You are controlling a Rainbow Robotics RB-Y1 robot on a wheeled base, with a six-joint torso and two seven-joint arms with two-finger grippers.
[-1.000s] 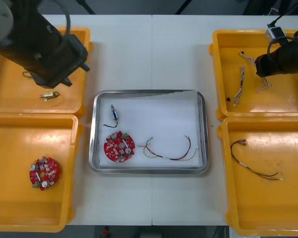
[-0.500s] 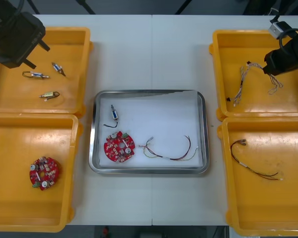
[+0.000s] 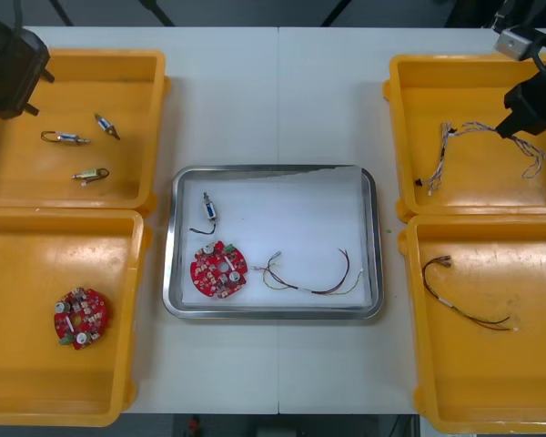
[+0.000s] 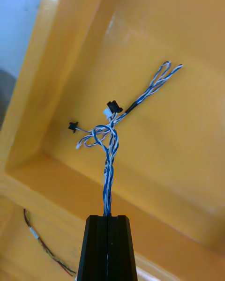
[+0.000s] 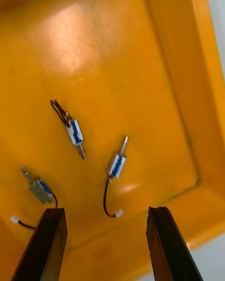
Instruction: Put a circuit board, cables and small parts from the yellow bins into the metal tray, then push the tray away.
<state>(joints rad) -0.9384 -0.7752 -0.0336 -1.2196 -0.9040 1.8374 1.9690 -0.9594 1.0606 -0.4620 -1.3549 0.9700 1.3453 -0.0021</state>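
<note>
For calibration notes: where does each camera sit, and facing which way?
Front view: overhead, steeply down on the metal tray and yellow bins; both arms at far corners.
Right wrist view: on that wrist, facing a yellow bin; right gripper shut on the blue and white cable.
Left wrist view: on that wrist, facing three small metal parts; left gripper open.
Shared: the cable, in front and right wrist views.

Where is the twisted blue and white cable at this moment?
The twisted blue and white cable is pinched in the right gripper, over the far yellow bin on the robot's right, beyond and to the right of the metal tray.
</note>
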